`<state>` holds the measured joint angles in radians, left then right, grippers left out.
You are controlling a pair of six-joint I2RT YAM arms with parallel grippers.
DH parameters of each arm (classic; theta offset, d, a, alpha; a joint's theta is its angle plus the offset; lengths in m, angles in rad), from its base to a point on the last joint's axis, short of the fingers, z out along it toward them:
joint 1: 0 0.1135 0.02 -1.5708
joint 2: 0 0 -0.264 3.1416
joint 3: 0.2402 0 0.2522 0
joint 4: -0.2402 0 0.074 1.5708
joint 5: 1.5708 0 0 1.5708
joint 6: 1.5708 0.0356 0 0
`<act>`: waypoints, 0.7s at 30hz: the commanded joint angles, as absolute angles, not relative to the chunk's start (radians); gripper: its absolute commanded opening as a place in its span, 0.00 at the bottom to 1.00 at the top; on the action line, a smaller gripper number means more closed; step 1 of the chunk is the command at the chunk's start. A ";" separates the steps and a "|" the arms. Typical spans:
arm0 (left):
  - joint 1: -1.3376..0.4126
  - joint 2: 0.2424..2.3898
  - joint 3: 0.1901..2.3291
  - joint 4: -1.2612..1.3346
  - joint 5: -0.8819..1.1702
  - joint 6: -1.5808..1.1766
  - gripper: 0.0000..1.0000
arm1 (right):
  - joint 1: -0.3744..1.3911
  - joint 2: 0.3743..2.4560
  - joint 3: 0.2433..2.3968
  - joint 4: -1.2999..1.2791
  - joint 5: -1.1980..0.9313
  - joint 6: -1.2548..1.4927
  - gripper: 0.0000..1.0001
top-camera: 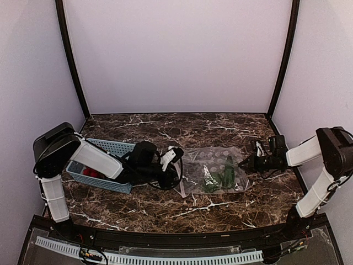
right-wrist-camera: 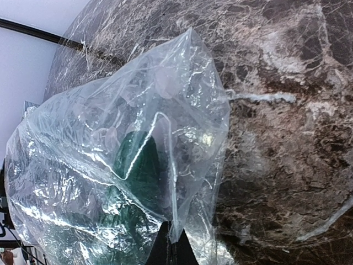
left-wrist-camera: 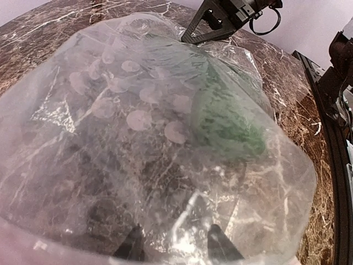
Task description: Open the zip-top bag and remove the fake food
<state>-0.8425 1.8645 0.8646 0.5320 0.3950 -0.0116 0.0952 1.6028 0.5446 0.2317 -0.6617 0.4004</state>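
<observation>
Zip-top bag (left-wrist-camera: 110,165) fills your left wrist view.
You see 2 green vegetables (left-wrist-camera: 226,118) inside it, nearer the marble table's (left-wrist-camera: 300,116) near edge. Your left gripper (left-wrist-camera: 176,249) shows spread through the plastic, and your right gripper (left-wrist-camera: 186,36) touches the bag's far end.

No words, numbers or signs can be read in any view. The zip-top bag (top-camera: 212,171) on the tabletop (top-camera: 165,207) has only pale round spots on its clear plastic. They are not letters.

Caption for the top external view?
Right gripper pinches the zip-top bag; left gripper sits at its opposite end; green fake food inside.
</observation>
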 commanded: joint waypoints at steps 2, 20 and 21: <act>-0.866 1.950 0.915 0.683 0.499 0.009 0.41 | 0.128 1.626 0.561 0.235 -0.671 0.388 0.00; -0.954 2.101 1.035 0.767 0.649 0.081 0.87 | 0.187 1.613 0.525 0.273 -0.635 0.433 0.00; -0.962 2.107 1.046 0.758 0.646 0.088 0.88 | 0.191 1.612 0.522 0.274 -0.633 0.436 0.00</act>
<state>-0.9401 2.0880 1.0058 0.7555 0.6178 0.0528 0.1741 1.6142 0.5411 0.2417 -0.6495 0.4141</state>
